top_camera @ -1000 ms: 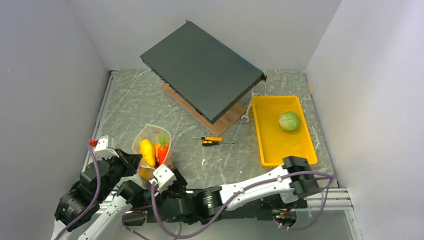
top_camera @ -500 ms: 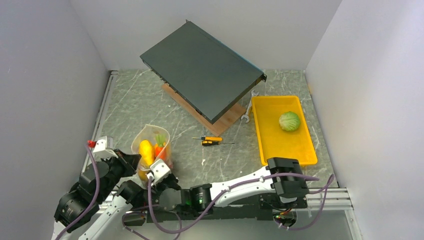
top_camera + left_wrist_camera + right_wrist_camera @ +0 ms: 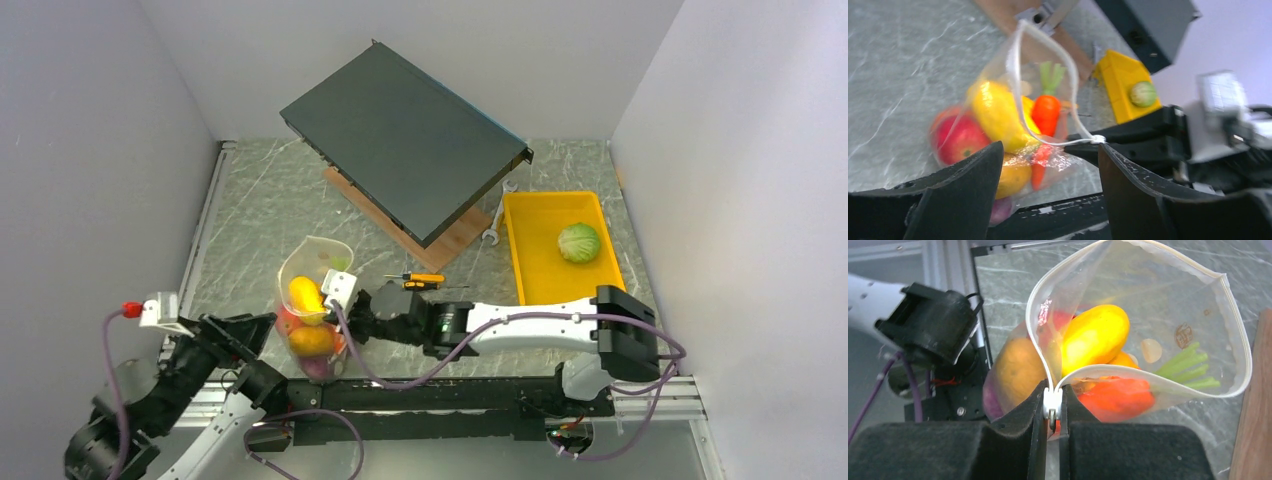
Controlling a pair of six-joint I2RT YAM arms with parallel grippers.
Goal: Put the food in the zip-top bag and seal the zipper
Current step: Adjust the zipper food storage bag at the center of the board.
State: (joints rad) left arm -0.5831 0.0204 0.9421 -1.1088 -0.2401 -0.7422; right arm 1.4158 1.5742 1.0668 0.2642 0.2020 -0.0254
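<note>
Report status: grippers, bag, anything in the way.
Left gripper open beside zip-top bag. Right gripper shut on zipper end, mouth open. Cabbage unbagged, in yellow tray.

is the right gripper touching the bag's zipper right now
Touching. The right wrist view shows the right gripper with its fingers pinched shut on the zipper at the corner of the zip-top bag mouth, no gap.
</note>
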